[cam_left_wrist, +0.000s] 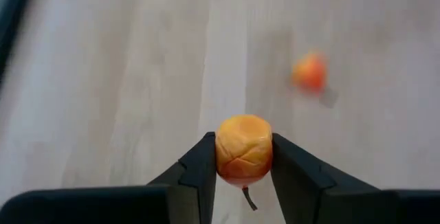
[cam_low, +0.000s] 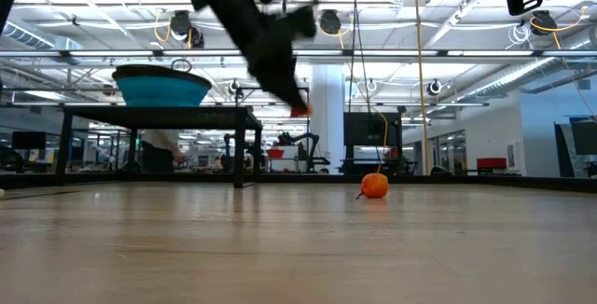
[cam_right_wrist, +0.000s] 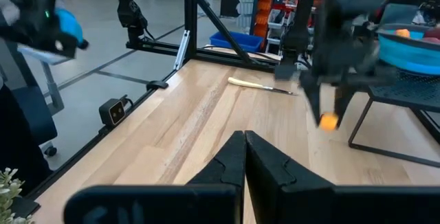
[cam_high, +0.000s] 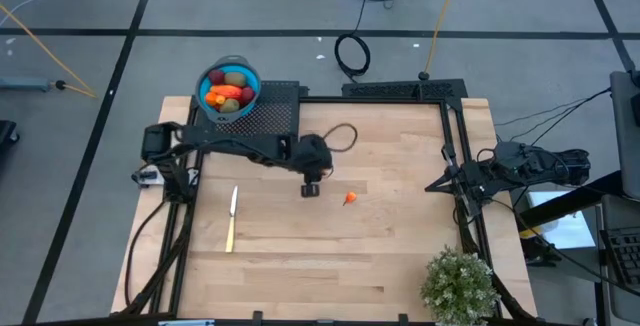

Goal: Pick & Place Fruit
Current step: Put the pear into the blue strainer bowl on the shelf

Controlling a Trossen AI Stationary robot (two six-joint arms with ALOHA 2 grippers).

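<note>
My left gripper (cam_high: 310, 188) hangs over the middle of the wooden table, shut on a tiny orange fruit (cam_left_wrist: 244, 148). A second tiny orange fruit (cam_high: 349, 198) rests on the boards just to its right, apart from it. The round blue bowl (cam_high: 228, 88) stands on a raised black mesh rack at the far left and holds several fruit pieces: red, orange and olive-green. My right gripper (cam_right_wrist: 244, 145) is shut on nothing, pulled back at the table's right edge. My left gripper pinches the tiny orange fruit by its two opposite sides (cam_left_wrist: 221, 157) between its two fingers. The fingers slant down from the table's left. The fruit is lifted clear of the table (cam_low: 298, 110), and its short stem (cam_left_wrist: 249, 198) points downward.
A slim pale knife (cam_high: 231, 218) lies on the boards near the left side. A potted green plant (cam_high: 458, 284) stands at the near right corner. A black cable loop (cam_high: 342, 136) lies behind the left gripper. The black frame rails run along the table's edges.
</note>
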